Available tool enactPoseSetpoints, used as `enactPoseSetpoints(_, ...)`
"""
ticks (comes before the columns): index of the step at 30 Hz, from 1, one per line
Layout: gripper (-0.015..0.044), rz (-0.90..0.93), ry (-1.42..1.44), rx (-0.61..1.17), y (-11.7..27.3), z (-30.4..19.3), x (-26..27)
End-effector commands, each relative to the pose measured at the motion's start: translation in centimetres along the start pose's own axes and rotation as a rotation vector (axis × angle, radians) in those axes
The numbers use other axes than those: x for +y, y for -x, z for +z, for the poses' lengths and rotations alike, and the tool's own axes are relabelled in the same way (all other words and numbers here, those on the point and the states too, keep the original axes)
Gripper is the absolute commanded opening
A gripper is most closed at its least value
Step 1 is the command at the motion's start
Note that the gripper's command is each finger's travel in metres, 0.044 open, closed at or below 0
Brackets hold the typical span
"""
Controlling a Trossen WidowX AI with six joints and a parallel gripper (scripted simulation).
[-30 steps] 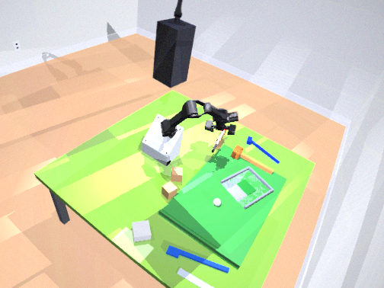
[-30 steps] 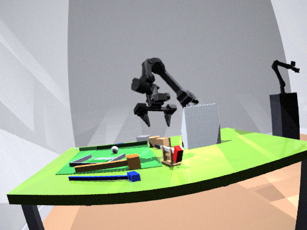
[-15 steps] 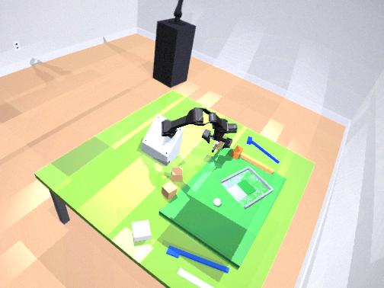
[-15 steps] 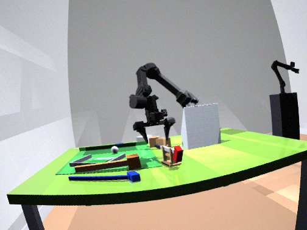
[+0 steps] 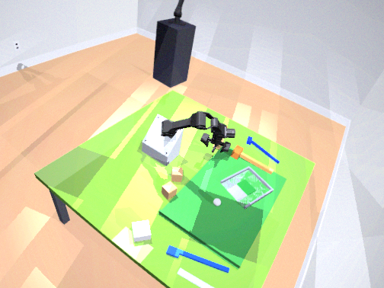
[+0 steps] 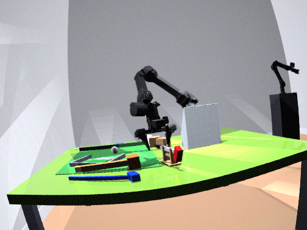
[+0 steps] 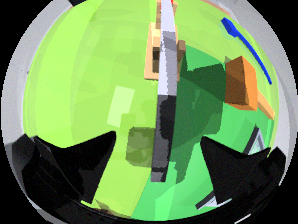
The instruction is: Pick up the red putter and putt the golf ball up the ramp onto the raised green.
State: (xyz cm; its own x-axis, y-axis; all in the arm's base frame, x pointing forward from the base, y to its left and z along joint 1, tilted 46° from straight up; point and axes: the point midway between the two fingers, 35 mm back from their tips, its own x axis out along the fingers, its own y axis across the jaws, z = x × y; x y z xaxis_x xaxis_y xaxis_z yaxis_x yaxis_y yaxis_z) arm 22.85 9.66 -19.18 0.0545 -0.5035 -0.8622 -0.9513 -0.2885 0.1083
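The red putter has a red head, a pale shaft and a dark grip, and rests on a small wooden stand. My gripper is open, its fingers on either side of the dark grip in the wrist view, with nothing held. The arm hides most of the putter in the top view. The white golf ball sits on the green ramp board, beside the grey rail frame around the lighter green patch.
An orange putter and a blue one lie to one side. Another blue putter lies beyond the board's opposite edge. Two wooden blocks and a white block stand on the table.
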Motion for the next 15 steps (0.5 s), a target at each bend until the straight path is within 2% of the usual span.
enactPoseSetpoints(1,0.0440,-0.002,0.003,0.003,-0.5,-0.2,-0.1)
enactPoseSetpoints(12,0.0440,-0.002,0.003,0.004,-2.0,-0.7,0.0)
enactPoseSetpoints(15,0.0361,0.000,-0.001,0.001,-1.7,-0.5,0.0)
